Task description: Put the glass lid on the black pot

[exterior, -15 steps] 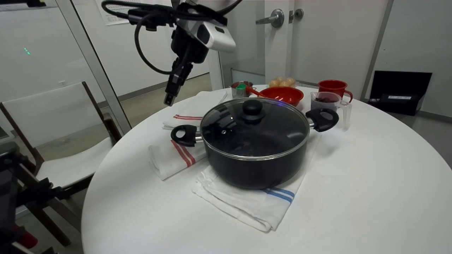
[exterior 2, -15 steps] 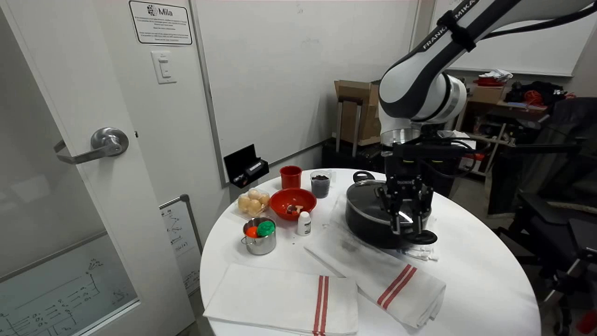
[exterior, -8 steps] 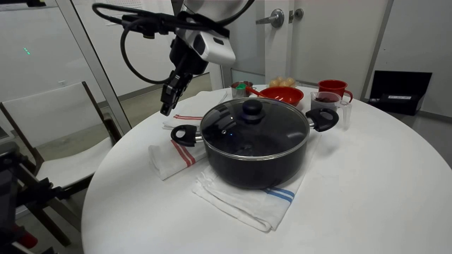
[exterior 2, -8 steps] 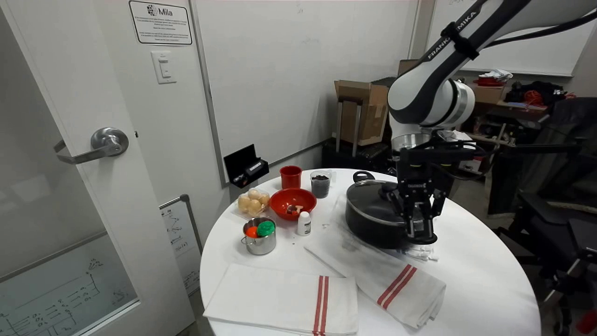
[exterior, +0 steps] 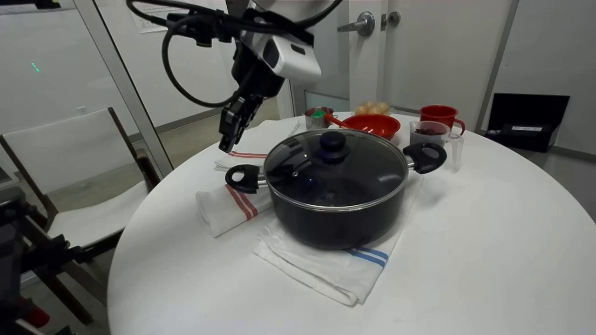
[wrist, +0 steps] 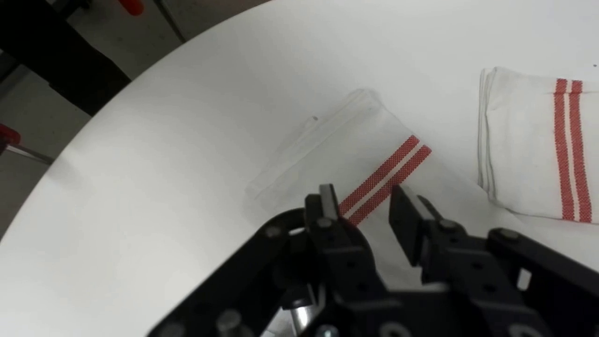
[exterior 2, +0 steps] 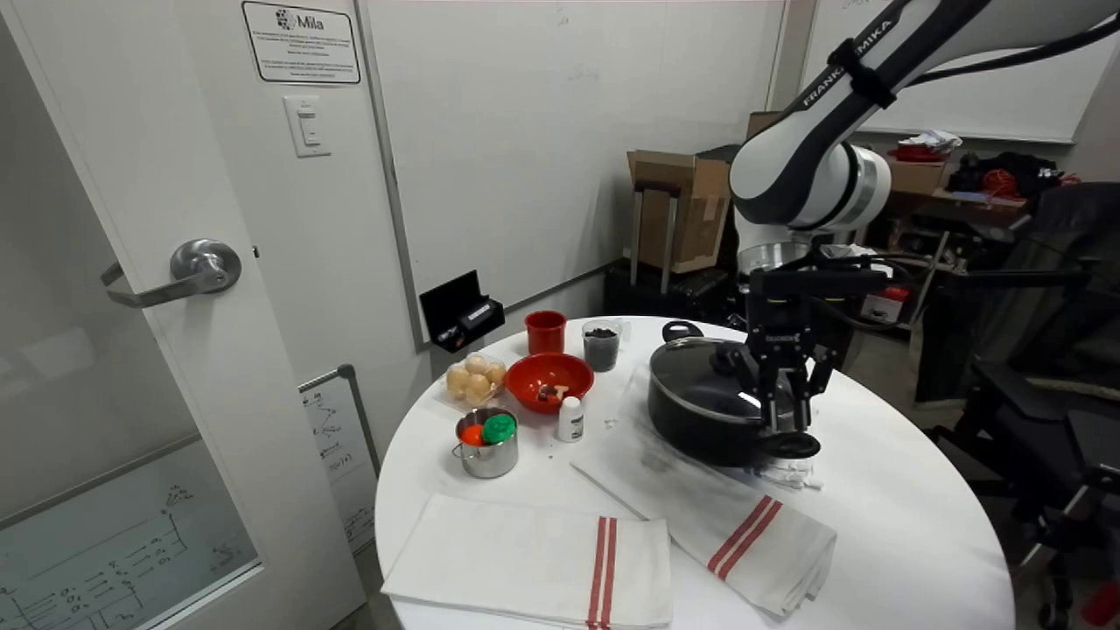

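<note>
hovering end effector [wrist: 362,206], glass lid [exterior: 335,179] on pot [exterior: 337,230]

"Mila" heads the wall sign [exterior 2: 301,44]; "FRANKA EMIKA", partly covered, marks the robot arm [exterior 2: 822,140].

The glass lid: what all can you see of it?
The lid is round and see-through, apparently glass, with a thin silvery rim, a black central knob and a small shiny spot, perhaps a vent. It sits level, knob up, on the black pot, covering it; the hand is apart from it.
</note>
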Controlling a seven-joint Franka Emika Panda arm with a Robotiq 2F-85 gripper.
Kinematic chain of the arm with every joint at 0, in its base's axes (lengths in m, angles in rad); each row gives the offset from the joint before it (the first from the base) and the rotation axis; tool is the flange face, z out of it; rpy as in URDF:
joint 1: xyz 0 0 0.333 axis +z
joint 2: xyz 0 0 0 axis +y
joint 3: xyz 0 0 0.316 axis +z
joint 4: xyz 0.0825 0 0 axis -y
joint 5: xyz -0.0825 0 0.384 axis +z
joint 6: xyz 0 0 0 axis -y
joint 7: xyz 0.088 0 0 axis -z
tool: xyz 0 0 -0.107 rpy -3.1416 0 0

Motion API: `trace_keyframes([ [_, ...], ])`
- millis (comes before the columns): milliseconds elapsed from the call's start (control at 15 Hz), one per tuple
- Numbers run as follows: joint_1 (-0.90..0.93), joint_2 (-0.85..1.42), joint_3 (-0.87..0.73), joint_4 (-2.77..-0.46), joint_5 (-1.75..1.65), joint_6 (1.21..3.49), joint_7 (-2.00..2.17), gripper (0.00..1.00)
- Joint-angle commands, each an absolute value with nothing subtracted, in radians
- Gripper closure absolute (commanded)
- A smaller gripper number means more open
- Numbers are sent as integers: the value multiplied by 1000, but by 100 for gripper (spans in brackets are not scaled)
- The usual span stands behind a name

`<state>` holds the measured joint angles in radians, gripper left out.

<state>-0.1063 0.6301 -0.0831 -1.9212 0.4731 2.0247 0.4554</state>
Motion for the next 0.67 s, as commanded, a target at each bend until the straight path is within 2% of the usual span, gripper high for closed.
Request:
trace_keyframes([
  [0, -102, 653, -90, -1868, 464, 1975, 482, 62],
  [133, -101, 665, -91, -1846, 458, 1958, 483, 59],
  [600, -104, 747, -90, -1740, 448, 1888, 484, 63],
])
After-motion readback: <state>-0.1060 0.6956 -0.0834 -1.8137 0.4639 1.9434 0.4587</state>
